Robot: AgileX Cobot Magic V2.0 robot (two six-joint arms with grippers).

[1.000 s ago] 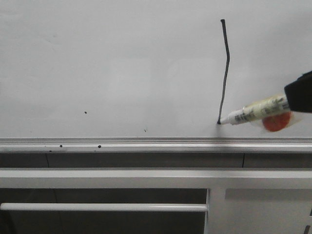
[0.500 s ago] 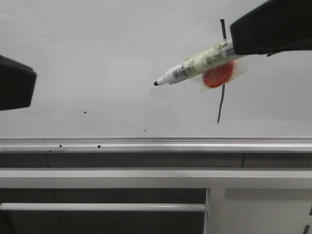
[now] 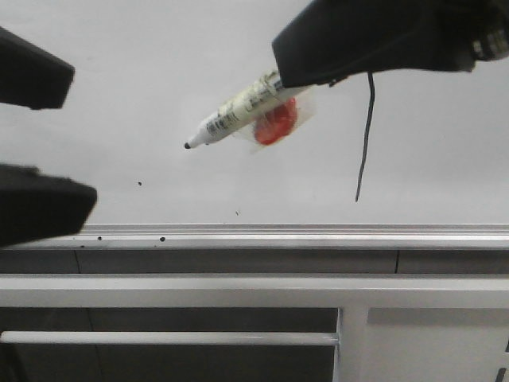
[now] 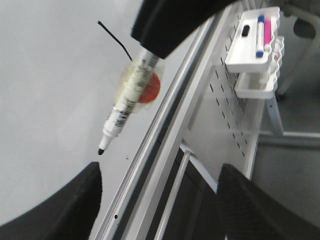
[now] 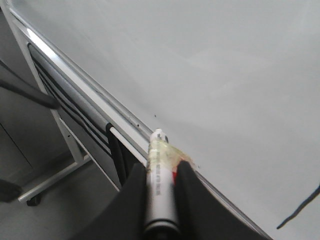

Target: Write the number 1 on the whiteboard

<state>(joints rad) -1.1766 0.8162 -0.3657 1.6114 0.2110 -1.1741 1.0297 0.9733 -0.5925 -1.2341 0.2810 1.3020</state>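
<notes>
The whiteboard (image 3: 159, 64) fills the upper front view. On it the number 1 (image 3: 366, 143) runs as a thin black vertical stroke, its top hidden behind my right gripper (image 3: 296, 64). That gripper is shut on a white marker pen (image 3: 238, 107) with a red disc (image 3: 276, 126) taped to it. The pen's black tip (image 3: 188, 146) points down-left, well left of the stroke. In the right wrist view the pen (image 5: 159, 175) sits clamped between the fingers of the right gripper (image 5: 160, 170). My left gripper (image 3: 67, 139) is open at the left edge, holding nothing; in its wrist view the left gripper (image 4: 160, 172) is just below the pen tip (image 4: 101, 150).
A silver rail (image 3: 254, 235) edges the board's bottom. Below it stands a grey metal frame with a horizontal bar (image 3: 167, 338). A perforated side panel carries a white tray (image 4: 240, 62) holding spare markers. A stand leg with a caster (image 5: 35, 200) rests on the floor.
My right gripper has carried the pen from the stroke's lower end up and to the left. The left gripper's two fingers have come into the front view from the left.
</notes>
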